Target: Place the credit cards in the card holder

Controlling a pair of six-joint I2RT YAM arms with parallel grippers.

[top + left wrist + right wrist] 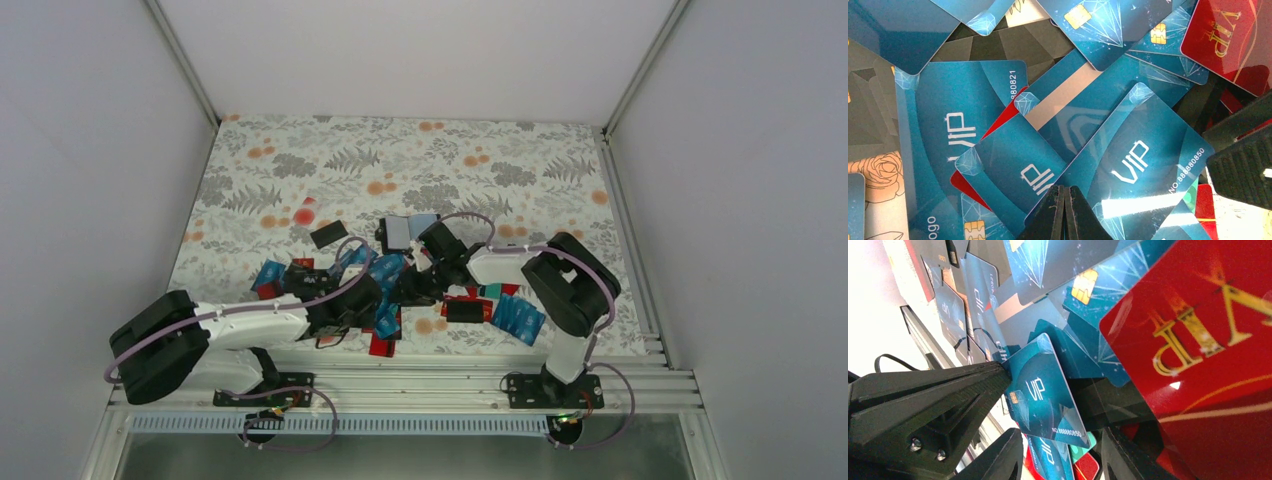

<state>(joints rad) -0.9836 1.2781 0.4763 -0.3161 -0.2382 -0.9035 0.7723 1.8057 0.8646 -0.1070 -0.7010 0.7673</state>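
Observation:
The credit cards (515, 317) lie in a loose overlapping heap at the near middle of the floral table, mostly blue, some red and black. The card holder (397, 232), black with a grey-blue inside, sits just behind the heap. My left gripper (1064, 190) is shut on the edge of a blue VIP card (1143, 160), which is tilted up off the heap. My right gripper (1063, 452) is open. The lower end of that same blue VIP card (1040, 395) hangs between its fingers (1003, 455). Both grippers meet over the heap, left gripper (382, 298) and right gripper (408, 287).
A big red VIP card (1198, 340) lies close on the right of my right gripper. A flat black rectangle (327, 235) and a small red and white object (305, 213) lie behind the heap on the left. A metal rail (628, 260) runs along the table's right edge.

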